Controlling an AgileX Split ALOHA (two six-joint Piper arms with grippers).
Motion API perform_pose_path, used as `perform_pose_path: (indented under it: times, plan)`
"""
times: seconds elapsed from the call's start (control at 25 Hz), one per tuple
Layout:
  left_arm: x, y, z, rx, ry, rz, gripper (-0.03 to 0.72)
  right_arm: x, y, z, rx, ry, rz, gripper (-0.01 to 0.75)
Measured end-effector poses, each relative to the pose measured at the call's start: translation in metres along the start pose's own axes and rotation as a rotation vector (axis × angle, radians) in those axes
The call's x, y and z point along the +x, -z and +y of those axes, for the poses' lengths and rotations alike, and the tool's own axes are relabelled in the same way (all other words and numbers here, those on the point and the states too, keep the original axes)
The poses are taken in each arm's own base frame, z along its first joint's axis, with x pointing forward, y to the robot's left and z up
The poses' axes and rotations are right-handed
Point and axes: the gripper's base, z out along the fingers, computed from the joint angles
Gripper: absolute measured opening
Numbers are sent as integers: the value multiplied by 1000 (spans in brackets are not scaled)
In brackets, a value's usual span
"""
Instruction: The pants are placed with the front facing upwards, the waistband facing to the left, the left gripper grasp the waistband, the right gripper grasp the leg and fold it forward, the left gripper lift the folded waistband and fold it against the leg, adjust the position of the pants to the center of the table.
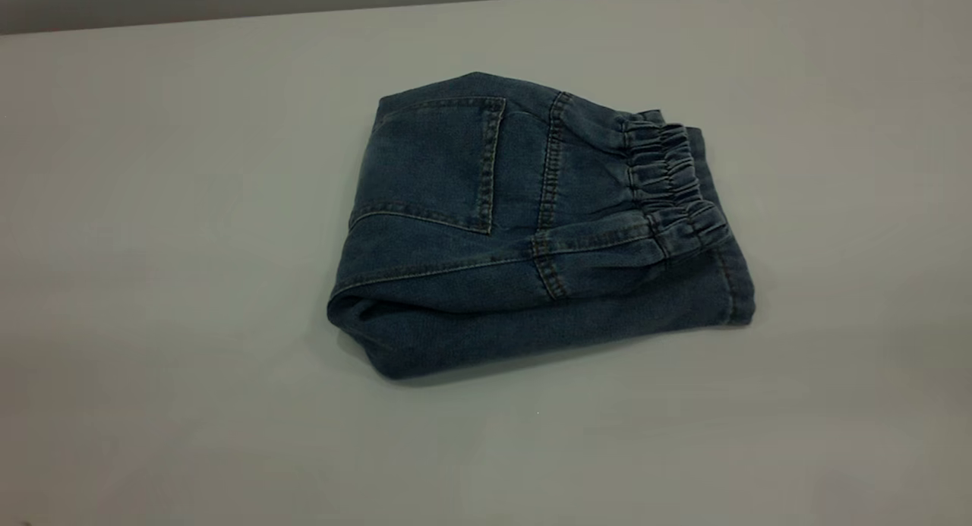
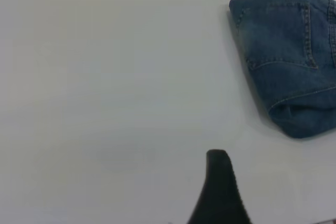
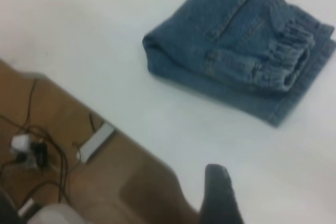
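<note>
We see the pants (image 1: pixel 531 230) folded near the surface (image 1: pixel 167 283) centre (waistband (image 1: pixel 672 181) rightward); both grippers, left (image 2: pixel 220 187) and right (image 3: pixel 219 195), hover apart; whether their fingers are open, we cannot tell.

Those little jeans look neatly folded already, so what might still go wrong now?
The pants lie folded on the table, with both robot hands drawn back and touching nothing.

1. The waistband rests loosely on top of the fold with a bulging edge; it might spring open if nudged.
2. The bundle sits a bit right of the middle in the exterior view. Sliding it to centre may drag the layers apart.
3. The right wrist view shows the table's edge nearby, so a hard push could send it off.
</note>
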Motion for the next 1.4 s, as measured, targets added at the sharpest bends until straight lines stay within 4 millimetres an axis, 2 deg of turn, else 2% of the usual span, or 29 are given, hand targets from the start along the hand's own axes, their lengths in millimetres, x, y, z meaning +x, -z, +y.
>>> perform_pose_path:
  times: [0.12, 0.88, 1.08, 1.28, 1.4]
  plan:
    - [2, -5, 1, -2, 2, -5, 475, 7, -8, -1, 3, 14, 25, 423]
    - [1, -6, 1, -4, 3, -11, 475, 7, -6, -1, 24, 0, 9, 423]
    - [1, -5, 1, -3, 3, -11, 475, 6, -6, -2, 173, -128, -23, 423]
    - [3, -2, 0, -3, 0, -34, 475, 13, 4, 2, 382, -228, -143, 423]
    - [5, 1, 0, -6, -2, -60, 475, 14, 7, 4, 444, -266, -168, 423]
